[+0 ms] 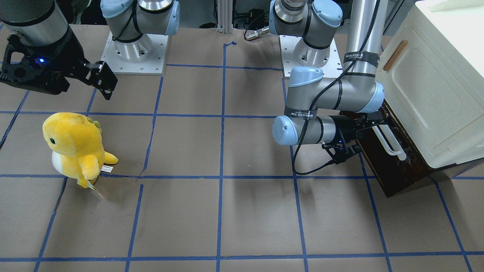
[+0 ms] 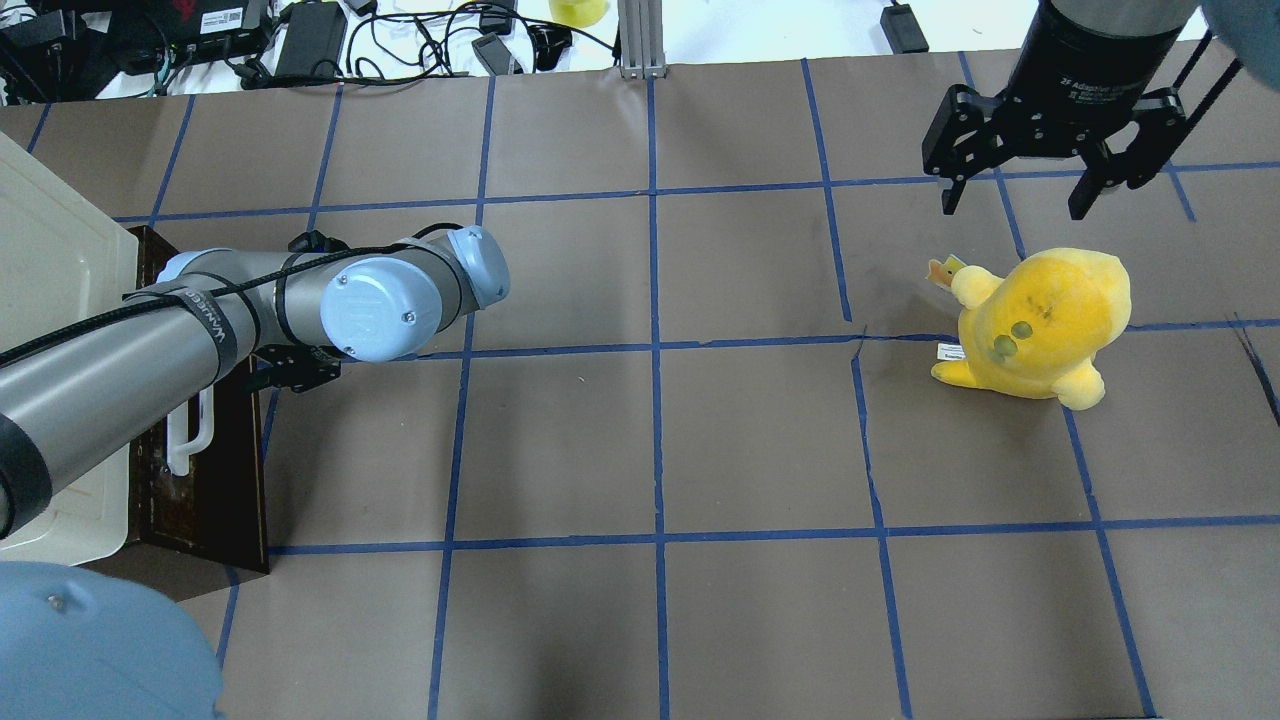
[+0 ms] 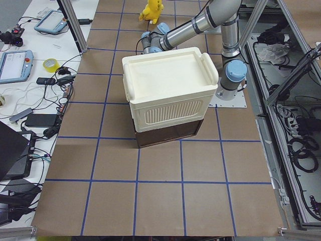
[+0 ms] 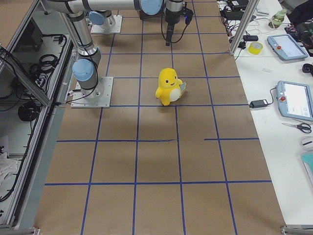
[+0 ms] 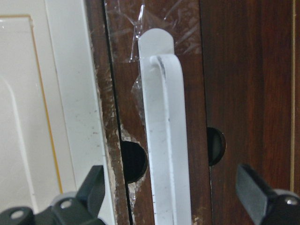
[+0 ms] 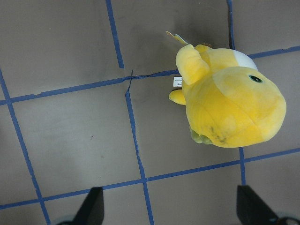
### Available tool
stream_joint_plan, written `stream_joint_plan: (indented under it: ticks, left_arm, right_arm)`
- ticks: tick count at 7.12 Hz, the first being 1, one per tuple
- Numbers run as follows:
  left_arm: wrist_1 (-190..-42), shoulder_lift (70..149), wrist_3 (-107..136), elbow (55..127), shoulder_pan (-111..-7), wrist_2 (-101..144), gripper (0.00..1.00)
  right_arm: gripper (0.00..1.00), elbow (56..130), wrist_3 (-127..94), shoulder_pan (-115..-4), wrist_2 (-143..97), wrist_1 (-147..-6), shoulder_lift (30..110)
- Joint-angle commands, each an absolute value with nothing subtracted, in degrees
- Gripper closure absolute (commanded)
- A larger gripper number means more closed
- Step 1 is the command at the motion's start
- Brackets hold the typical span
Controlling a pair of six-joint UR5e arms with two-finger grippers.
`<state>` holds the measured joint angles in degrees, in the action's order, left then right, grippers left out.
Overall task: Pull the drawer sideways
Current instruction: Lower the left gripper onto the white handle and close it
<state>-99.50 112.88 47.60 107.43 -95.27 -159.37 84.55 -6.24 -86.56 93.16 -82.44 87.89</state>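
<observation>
Left arm reaches low, wrist level. Left tool (image 5: 171,190) is spread wide, its 2 fingers straddling the white bar handle (image 1: 389,141) without touching it, gripping nothing. Drawer (image 1: 393,170) sits under the cream cabinet (image 1: 435,94) at the surface's left end. Right tool (image 2: 1012,205) hangs wide open and empty near the yellow plush (image 2: 1040,320). Surface (image 2: 650,450): brown paper, blue tape grid. Print on the arm strap is unreadable.

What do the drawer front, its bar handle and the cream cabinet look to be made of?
The drawer front looks like dark-stained wood, semi-gloss: grain lines show and one edge is chipped pale. The bar handle is smooth white, plastic or painted metal; it is scuffed, and I can't tell which. The cream cabinet looks like moulded plastic or painted wood, matt, with rounded raised panels.
</observation>
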Motion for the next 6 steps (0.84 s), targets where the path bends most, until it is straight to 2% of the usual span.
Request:
stream_joint_plan:
  ticks: [1,6]
  left_arm:
    - [-100.8,113.1,49.6,107.9,-95.1,-161.4,0.08]
    - [-100.8,113.7,51.2,108.5,-94.9,-161.8,0.22]
  right_arm:
    - [0.0,84.6,-6.2,-86.6,93.2,-82.4,87.9]
    - [0.0,84.6,-6.2,-86.6,93.2,-82.4,87.9]
